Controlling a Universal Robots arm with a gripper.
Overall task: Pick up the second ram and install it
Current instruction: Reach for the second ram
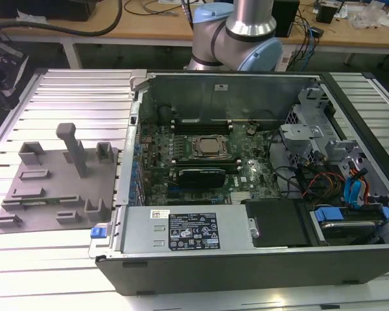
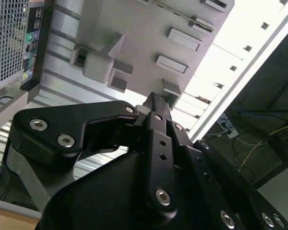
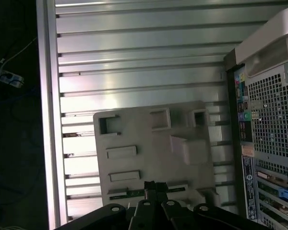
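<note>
In the first wrist view my gripper point(image 3: 155, 187) hangs above the near edge of the grey holder tray point(image 3: 149, 134), fingers pressed together with nothing between them. Just past the fingertips, a thin dark-green strip that looks like the second ram point(image 3: 132, 193) stands on edge in the tray's long slot. The second wrist view has the same black fingers point(image 2: 156, 103) shut over the tray point(image 2: 134, 28). In the exterior view the tray point(image 1: 52, 188) lies at the left, beside the open computer case point(image 1: 246, 259). Black memory slots point(image 1: 201, 163) flank the processor point(image 1: 209, 146).
A tall grey post point(image 1: 72, 148) and several small blocks rise from the tray. The arm's upper joints point(image 1: 236, 32) stand behind the case. Cables and drive cages point(image 1: 337, 175) crowd the case at the exterior view's right. The case's rear panel point(image 3: 271, 143) stands next to the tray.
</note>
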